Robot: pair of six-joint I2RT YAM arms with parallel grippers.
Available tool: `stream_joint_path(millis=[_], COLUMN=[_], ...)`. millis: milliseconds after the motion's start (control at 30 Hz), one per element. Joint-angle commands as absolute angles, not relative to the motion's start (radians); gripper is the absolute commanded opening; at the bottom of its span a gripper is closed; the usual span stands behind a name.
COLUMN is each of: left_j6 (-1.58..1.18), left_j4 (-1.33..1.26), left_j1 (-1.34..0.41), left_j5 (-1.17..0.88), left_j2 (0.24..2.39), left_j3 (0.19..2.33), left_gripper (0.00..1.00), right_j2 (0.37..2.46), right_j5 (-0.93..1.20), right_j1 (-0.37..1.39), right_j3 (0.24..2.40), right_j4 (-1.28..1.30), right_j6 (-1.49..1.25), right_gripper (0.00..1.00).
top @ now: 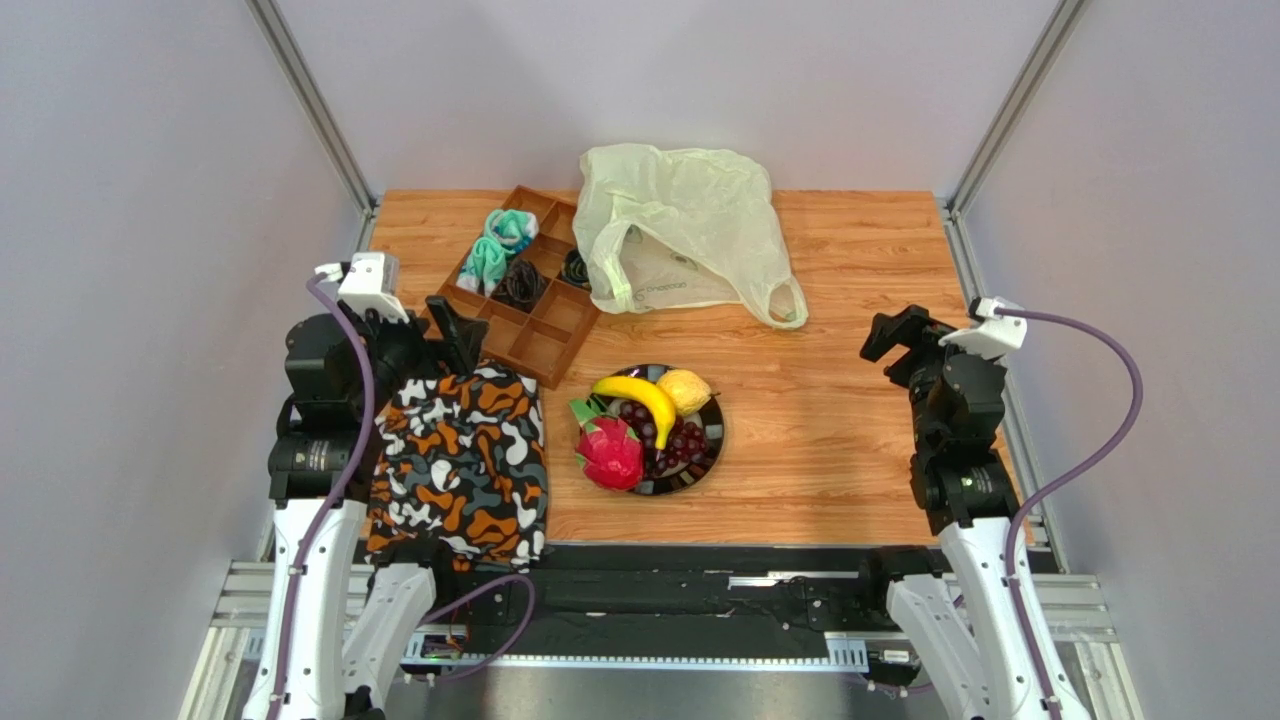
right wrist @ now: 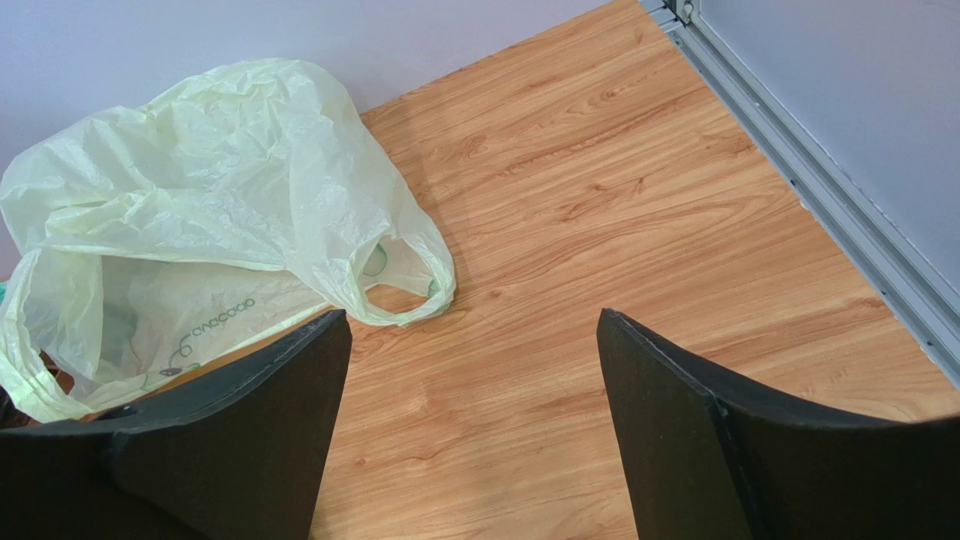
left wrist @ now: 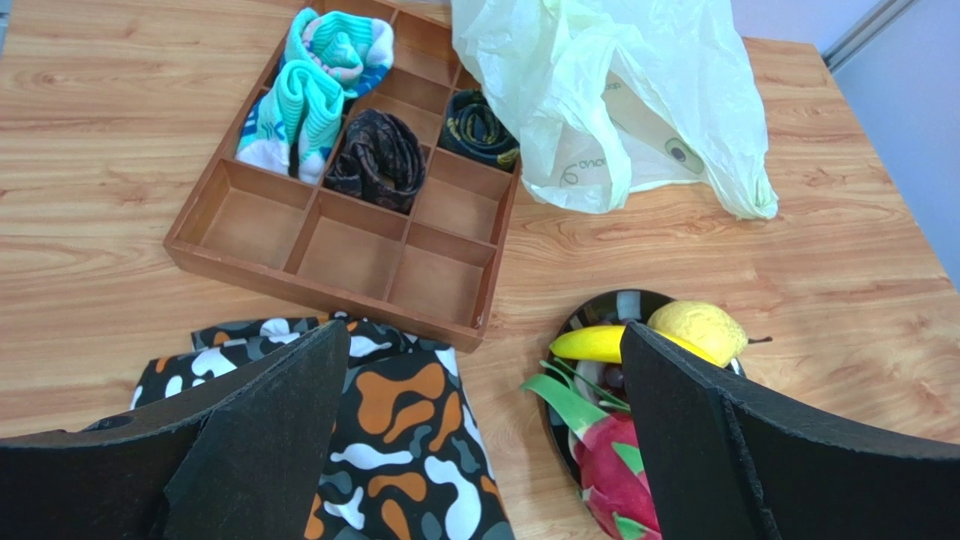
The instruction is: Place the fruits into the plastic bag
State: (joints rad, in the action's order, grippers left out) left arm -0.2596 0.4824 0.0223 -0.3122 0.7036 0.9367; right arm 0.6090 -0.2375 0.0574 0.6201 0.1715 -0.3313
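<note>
A black plate (top: 712, 435) at the table's middle front holds a yellow banana (top: 637, 398), a round yellow fruit (top: 684, 390), a dark grape bunch (top: 688, 446) and a pink-red dragon fruit (top: 610, 452). The pale yellow-green plastic bag (top: 684, 225) lies crumpled at the back, its loop handle toward the right. My left gripper (top: 455, 333) is open and empty above the patterned cloth, left of the plate; its wrist view shows the banana (left wrist: 588, 342), yellow fruit (left wrist: 701, 326) and dragon fruit (left wrist: 618, 473). My right gripper (top: 897, 342) is open and empty over bare wood, right of the bag (right wrist: 192, 214).
A brown wooden divider tray (top: 547, 338) with teal and black rolled cloths (top: 496, 248) stands at the back left, touching the bag. An orange-black-white patterned cloth (top: 458, 465) lies at the front left. Metal rails and grey walls border the table.
</note>
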Motion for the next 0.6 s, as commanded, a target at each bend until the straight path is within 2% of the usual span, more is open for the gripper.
stream_joint_path(millis=[0,400,567], left_j6=[-0.253,-0.241,-0.229], left_j4=[0.469,0.462,0.436], left_j1=[0.028,0.028,0.028], left_j5=[-0.31,-0.316,-0.37], left_j2=[0.724,0.712,0.678], left_j3=[0.945,0.92,0.9], left_gripper=[0.99,0.99,0.99], right_j2=[0.627,0.644,0.842], right_j5=[-0.259,-0.204,-0.037], right_j1=[0.057,0.057,0.064], right_j3=[0.638,0.658,0.816], right_j4=[0.115,0.098,0.225], right_j6=[-0.318,-0.311,-0.275], right_gripper=[0.84,0.8,0.72])
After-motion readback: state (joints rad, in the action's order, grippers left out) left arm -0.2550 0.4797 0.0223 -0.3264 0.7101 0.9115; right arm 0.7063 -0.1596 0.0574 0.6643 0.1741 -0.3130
